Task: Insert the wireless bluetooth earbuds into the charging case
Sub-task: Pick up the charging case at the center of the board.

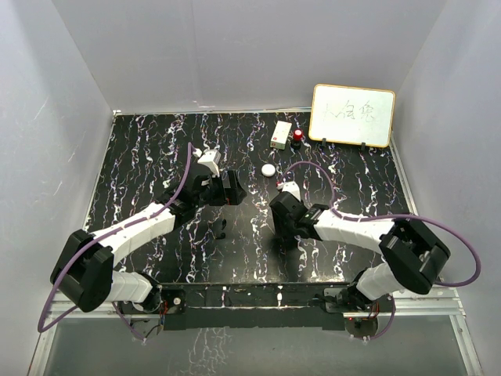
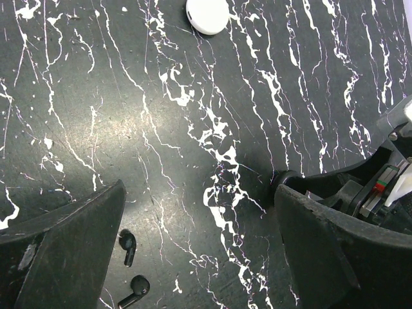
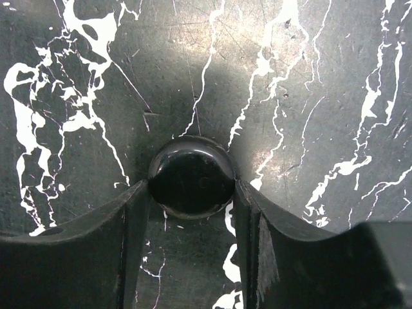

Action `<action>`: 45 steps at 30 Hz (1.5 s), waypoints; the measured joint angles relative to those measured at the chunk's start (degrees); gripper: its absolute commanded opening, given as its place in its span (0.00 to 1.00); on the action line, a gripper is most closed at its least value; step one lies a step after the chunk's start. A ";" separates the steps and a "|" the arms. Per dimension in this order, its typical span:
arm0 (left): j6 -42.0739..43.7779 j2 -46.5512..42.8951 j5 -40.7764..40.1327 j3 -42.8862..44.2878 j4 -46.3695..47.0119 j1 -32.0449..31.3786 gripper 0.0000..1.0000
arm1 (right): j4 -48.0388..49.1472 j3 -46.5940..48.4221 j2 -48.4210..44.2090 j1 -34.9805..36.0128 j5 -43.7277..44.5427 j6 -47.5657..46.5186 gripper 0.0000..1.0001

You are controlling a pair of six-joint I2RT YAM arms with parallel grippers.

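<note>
- Your right tool [image 3: 192, 193] is pinching a glossy black round puck [image 3: 191, 168], likely the case.
- Your left tool [image 2: 199, 193] is gaping; two tiny black stemmed earbuds [image 2: 128, 246] are lying on the bench [image 2: 193, 96], uninserted.

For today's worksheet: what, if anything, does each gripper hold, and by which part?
Right gripper pinches the black round puck by opposite sides; left gripper holds nothing.
</note>
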 measured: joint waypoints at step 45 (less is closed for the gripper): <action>2.99 -10.80 -6.05 -6.60 1.60 4.33 0.98 | 12.22 17.09 15.19 -11.04 -19.21 5.27 0.26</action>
